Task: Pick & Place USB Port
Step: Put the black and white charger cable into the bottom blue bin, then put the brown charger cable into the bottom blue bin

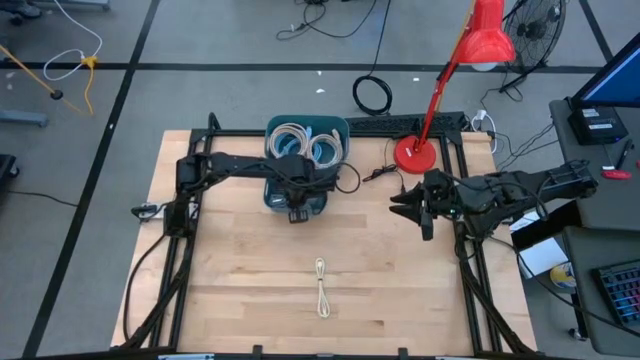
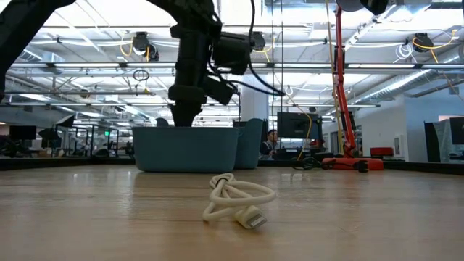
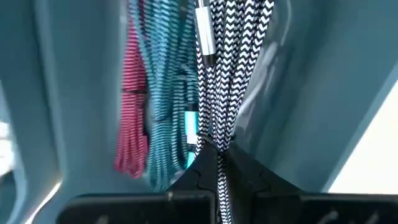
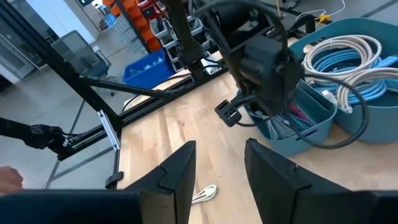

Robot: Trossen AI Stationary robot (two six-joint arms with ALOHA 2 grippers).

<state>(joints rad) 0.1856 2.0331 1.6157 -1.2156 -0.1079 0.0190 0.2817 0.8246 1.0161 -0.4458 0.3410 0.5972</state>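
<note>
Left pincer [image 1: 297, 207] is down in the near compartment of the teal bin [image 1: 276, 197] at the back of the table [image 1: 240, 270], pressed together on a black-and-white braided USB cable [image 3: 225, 93]; red and teal braided cables [image 3: 152, 112] hang next to it in the same compartment, and the far compartment holds white and blue coils [image 1: 308, 143]. A white USB cable [image 1: 321, 287] lies bundled on the table, well apart from the bin toward the near edge. Right pincer [image 1: 408, 203] hangs spread and empty over the table's right side, near the red lamp base [image 1: 414, 155].
</note>
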